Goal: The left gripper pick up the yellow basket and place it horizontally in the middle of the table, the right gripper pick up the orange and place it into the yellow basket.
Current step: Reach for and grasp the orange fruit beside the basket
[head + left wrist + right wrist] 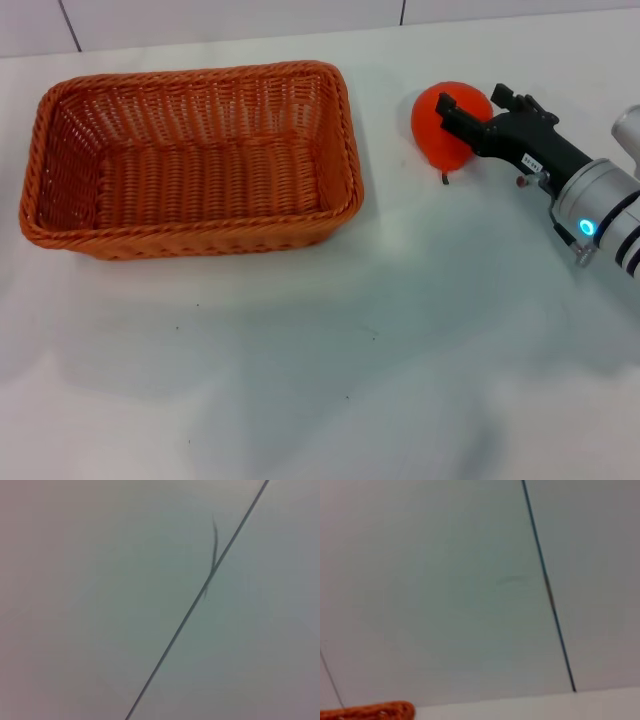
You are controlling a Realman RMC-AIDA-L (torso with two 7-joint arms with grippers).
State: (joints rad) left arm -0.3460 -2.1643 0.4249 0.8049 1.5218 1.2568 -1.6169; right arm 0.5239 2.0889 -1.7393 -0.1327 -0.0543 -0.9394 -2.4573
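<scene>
The basket (190,160), an orange-brown woven wicker one, lies lengthwise on the white table (350,350), left of the middle; it holds nothing. Its rim also shows in the right wrist view (370,711). The orange (445,130) lies on the table to the right of the basket, its dark stem pointing to the near side. My right gripper (470,97), on the silver arm with the blue light, reaches in from the right. Its jaws are apart; one finger lies across the top of the orange, the other just past its far right edge. My left gripper is out of view.
The left wrist view shows only a pale wall with a dark seam (200,595). The right wrist view shows the wall, a seam (547,585) and the table's far edge. Bare tabletop lies in front of the basket and the orange.
</scene>
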